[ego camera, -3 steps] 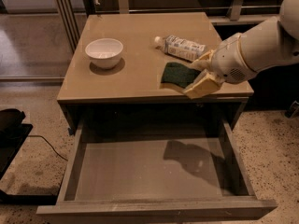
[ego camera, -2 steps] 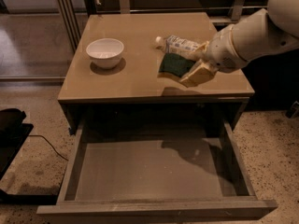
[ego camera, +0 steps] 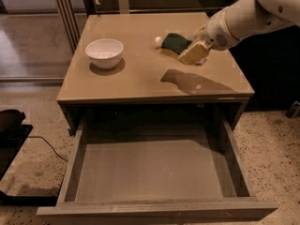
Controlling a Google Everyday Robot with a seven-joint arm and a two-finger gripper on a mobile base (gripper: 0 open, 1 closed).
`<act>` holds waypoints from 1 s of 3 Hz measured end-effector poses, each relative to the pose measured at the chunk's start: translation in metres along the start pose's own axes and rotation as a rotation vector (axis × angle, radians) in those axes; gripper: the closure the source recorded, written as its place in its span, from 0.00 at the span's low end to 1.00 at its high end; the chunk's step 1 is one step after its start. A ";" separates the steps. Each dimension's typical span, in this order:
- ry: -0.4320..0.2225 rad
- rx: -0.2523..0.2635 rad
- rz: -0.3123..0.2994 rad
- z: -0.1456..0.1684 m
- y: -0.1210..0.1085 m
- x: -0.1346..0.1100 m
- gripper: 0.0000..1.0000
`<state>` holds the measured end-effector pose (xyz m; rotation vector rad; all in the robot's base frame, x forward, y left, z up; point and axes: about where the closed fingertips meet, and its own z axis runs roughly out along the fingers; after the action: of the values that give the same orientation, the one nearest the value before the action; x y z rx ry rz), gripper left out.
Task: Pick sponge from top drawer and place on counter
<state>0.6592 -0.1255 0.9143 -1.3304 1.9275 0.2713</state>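
Observation:
The sponge (ego camera: pixel 175 42), dark green on top, is held above the back right part of the counter (ego camera: pixel 136 76). My gripper (ego camera: pixel 186 50) comes in from the right on the white arm and is shut on the sponge's right edge, with a cream finger (ego camera: pixel 193 54) under it. The gripper's shadow falls on the counter in front of it. The top drawer (ego camera: pixel 150 170) is pulled wide open below the counter, and its flat grey bottom is bare.
A white bowl (ego camera: pixel 104 53) stands on the left part of the counter. A lying bottle is mostly hidden behind the sponge; only its white cap (ego camera: pixel 158 41) and a bit of its base show. A black object (ego camera: pixel 11 125) and a cable lie on the floor at the left.
My gripper has carried the sponge away from the counter's front edge, further back over the counter, and now covers most of the bottle. The drawer and bowl have not moved.

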 end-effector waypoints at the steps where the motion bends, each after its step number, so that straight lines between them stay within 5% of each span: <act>1: 0.027 0.004 0.069 0.014 -0.012 0.016 1.00; 3: 0.093 -0.026 0.136 0.040 -0.009 0.043 1.00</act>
<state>0.6785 -0.1375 0.8595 -1.2498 2.1025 0.3069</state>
